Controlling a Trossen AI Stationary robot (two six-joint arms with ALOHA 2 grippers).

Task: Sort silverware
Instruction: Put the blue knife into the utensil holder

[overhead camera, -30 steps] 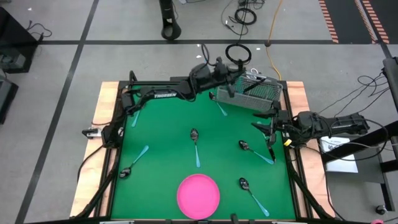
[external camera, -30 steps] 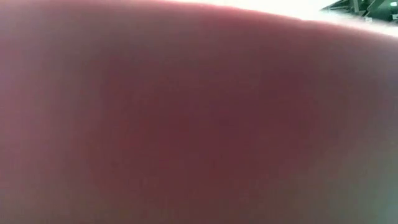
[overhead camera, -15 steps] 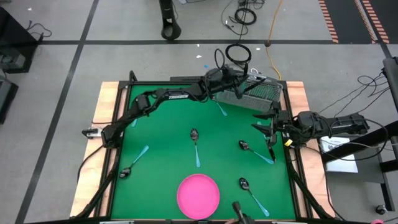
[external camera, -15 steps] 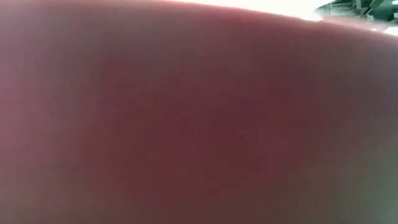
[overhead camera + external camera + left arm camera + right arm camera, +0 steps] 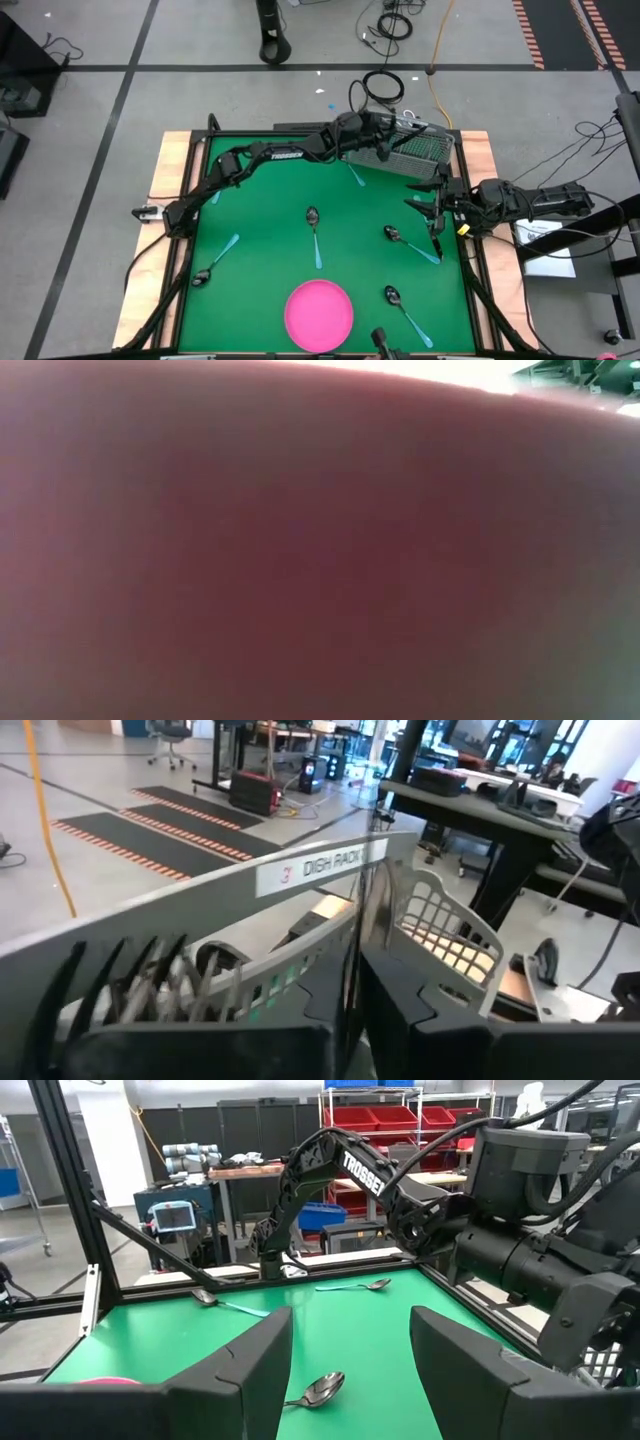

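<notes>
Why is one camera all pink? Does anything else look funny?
The low view is filled by something pinkish sitting right against that camera, likely the pink plate at the table's near edge. Otherwise, spoons lie scattered across the green table, and the dish rack sits slightly askew at the far edge.

"TROSSEN" is printed in white capitals along a link of the left arm, as seen from the right wrist view, where the arm is stretched towards the grey wire-mesh basket. The same white lettering is seen on that arm in the high view, just beside the basket, but is too small there to be read with certainty. On the basket's rim, a white label is marked "DISH RACK", preceded by a red figure that looks like "3". No other text can be read; the low view is covered by a reddish blur.
</notes>
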